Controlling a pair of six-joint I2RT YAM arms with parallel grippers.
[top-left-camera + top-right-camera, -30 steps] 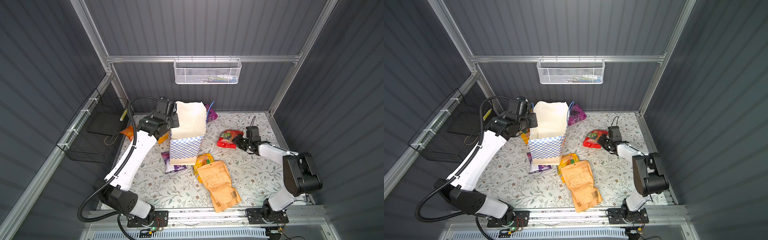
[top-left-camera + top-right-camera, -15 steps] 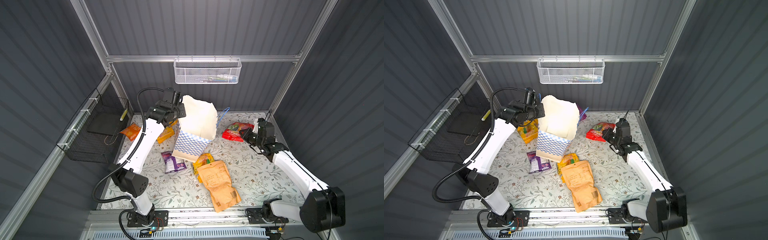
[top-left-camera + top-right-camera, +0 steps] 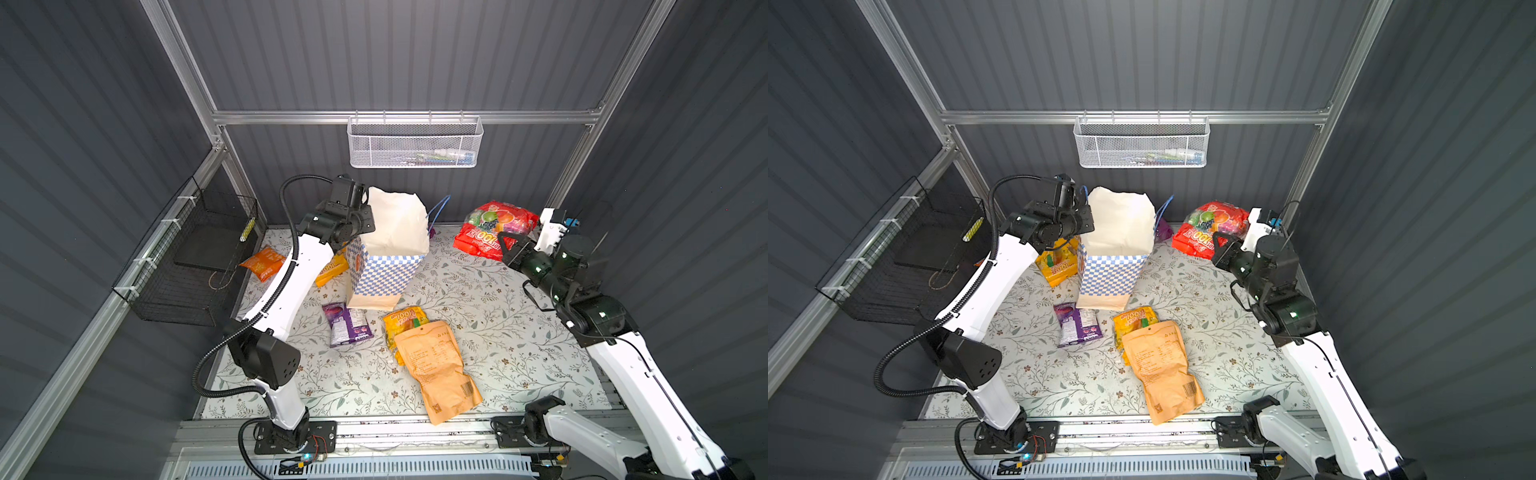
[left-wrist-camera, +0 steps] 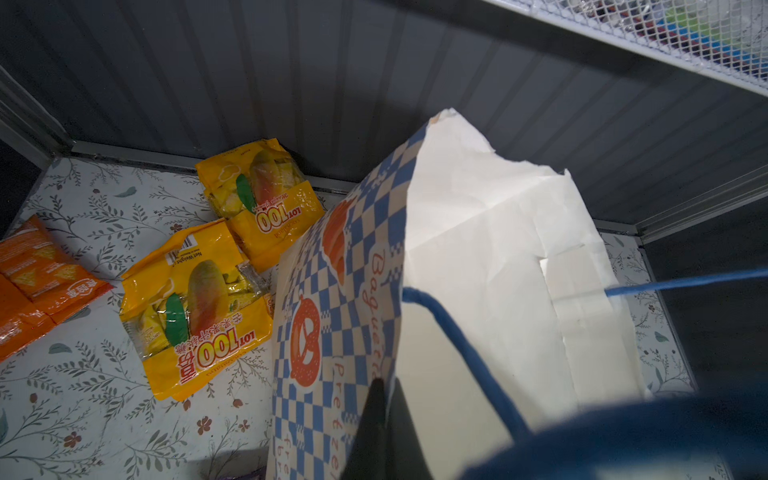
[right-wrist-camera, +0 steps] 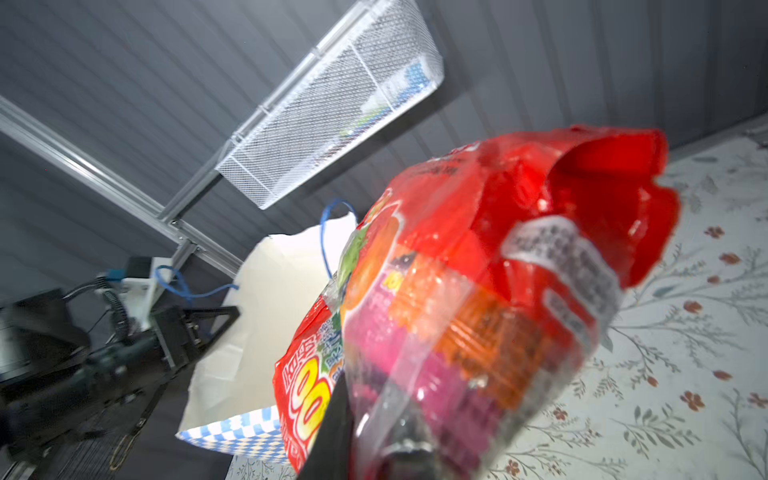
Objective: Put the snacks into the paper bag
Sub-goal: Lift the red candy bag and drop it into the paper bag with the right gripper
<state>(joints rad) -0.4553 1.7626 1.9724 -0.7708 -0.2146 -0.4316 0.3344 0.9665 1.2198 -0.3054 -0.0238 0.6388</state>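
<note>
the left jaws were pressed together on the top rim of the paper bag (image 3: 386, 270), pinching its wall at the corner nearest them. a blue cord handle (image 4: 457, 345) ran close past the two dark fingers (image 4: 372, 415) that showed in the left wrist view. the bag stood with its cream base down on the flowered bench (image 3: 498, 332), white mouth gaping, between the two sets of jaws. the right jaws were clamped on the lower edge of the red packet (image 3: 494, 228) and held it up off the bench. the packet stuck out beyond them toward the bag's mouth but was apart from it. none of the snacks could be seen inside the bag. just outside the left jaws, on the side away from the right jaws, a yellow packet (image 4: 195, 307) and a second yellow packet (image 4: 262, 195) lay flat beside the bag's checkered wall. the small orange packet (image 3: 264, 264) lay farther out the same way, near the black wire basket (image 3: 195, 257). back from the left jaws, toward the arm bases, the purple packet (image 3: 345, 324) lay just beside the bag's base. a third yellow packet (image 3: 405, 322) lay next to it, partly under the tan kraft pouch (image 3: 440, 374). the white mesh basket (image 3: 413, 143) hung on the wall above and beyond both sets of jaws.
</note>
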